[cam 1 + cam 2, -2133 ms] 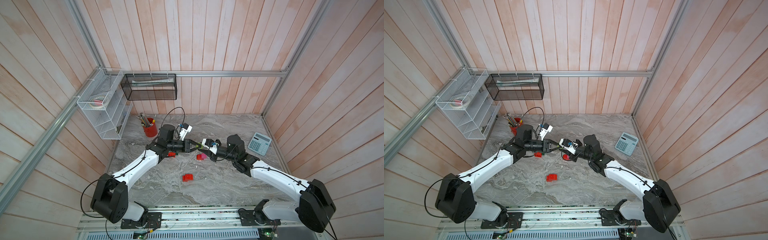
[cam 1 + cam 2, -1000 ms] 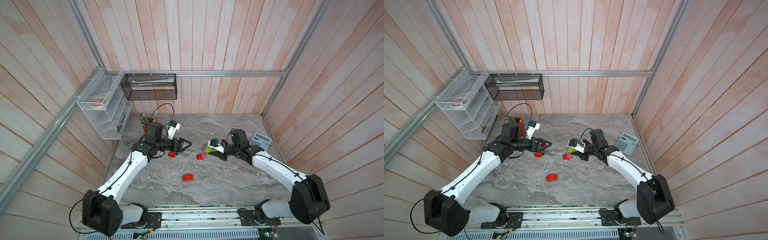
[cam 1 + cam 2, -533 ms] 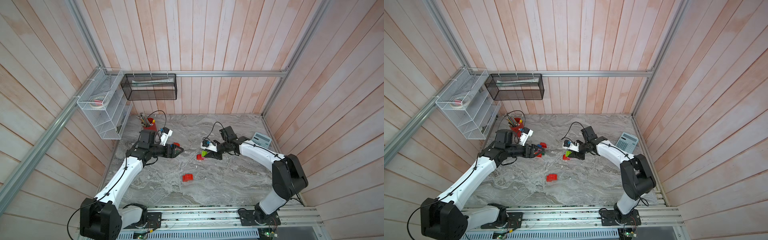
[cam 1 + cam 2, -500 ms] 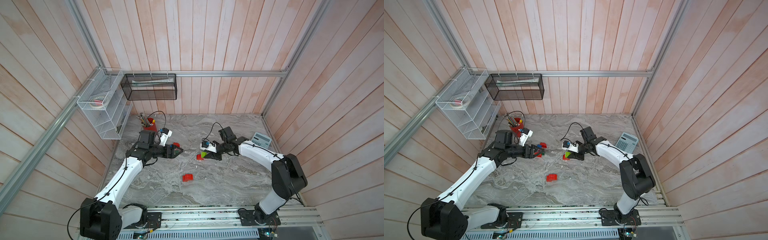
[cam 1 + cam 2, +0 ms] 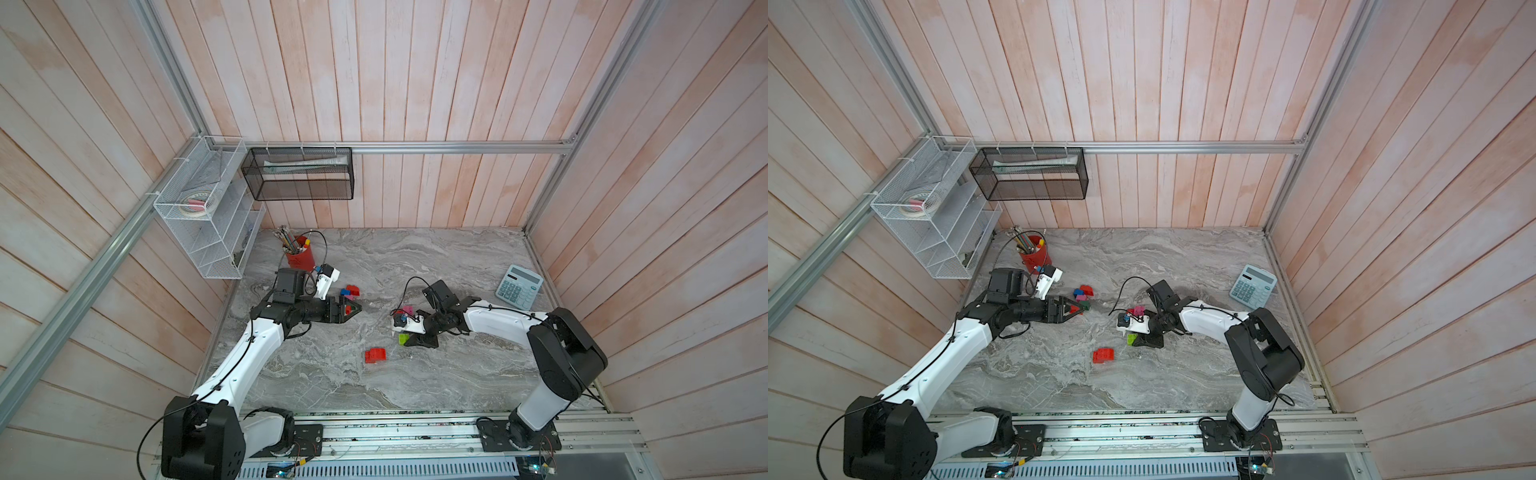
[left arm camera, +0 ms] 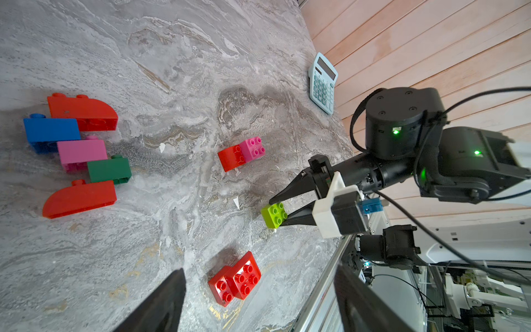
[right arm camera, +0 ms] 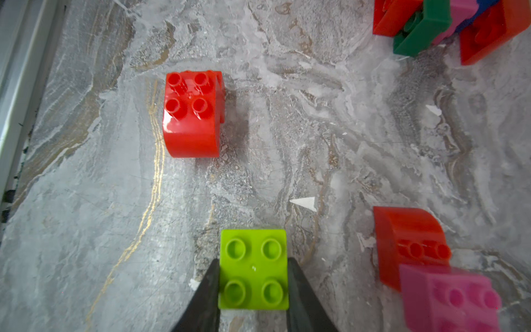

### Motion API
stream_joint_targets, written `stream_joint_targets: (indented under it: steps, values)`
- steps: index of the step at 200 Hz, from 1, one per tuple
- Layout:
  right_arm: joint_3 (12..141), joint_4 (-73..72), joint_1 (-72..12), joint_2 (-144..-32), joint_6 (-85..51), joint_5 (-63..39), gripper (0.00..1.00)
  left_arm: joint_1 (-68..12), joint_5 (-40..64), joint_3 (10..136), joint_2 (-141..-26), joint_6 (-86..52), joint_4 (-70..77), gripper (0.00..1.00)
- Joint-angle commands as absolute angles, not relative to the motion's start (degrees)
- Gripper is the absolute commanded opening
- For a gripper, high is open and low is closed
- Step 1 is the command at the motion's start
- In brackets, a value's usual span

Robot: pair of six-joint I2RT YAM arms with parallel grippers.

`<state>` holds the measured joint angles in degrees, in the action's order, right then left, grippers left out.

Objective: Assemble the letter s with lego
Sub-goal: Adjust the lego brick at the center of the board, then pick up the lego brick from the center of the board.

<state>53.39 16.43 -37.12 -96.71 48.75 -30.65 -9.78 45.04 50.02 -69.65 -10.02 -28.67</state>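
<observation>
the right fingers [image 7: 205, 296] pinch the lime studded plastic brick [image 7: 253, 268], likely light, rigid and slick, by its flat sides; left fingers [image 6: 161, 304] gape wide.

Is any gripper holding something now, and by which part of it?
The right gripper holds the lime brick by two opposite side walls. The left gripper is open and empty.

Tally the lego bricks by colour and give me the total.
red bricks: 5 (counting the stacked red pair nearest the robot as two)
pink bricks: 2
blue brick: 1
dark green brick: 1
lime brick: 1
Total: 10
</observation>
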Motion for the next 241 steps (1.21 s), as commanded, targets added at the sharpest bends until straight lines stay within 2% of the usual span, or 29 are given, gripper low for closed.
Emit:
stream_joint_targets:
  steps: [1, 120, 162, 241]
  values:
    - [52.6, 14.0, -37.9, -98.5, 47.5, -26.5, 0.15, -9.5, 46.7, 49.1, -69.0, -8.6, -27.1, 0.84]
    - [53.4, 14.7, -39.4, -101.8, 47.8, -23.6, 0.28, -9.3, 48.1, 48.2, -69.7, -7.6, -26.8, 0.85]
    - [54.0, 15.2, -39.6, -101.1, 47.6, -23.8, 0.41, -9.2, 48.6, 48.3, -70.0, -7.2, -26.9, 0.85]
    - [55.2, 14.7, -40.4, -100.8, 46.4, -24.2, 0.41, -9.1, 48.8, 48.0, -69.6, -7.1, -27.3, 0.85]
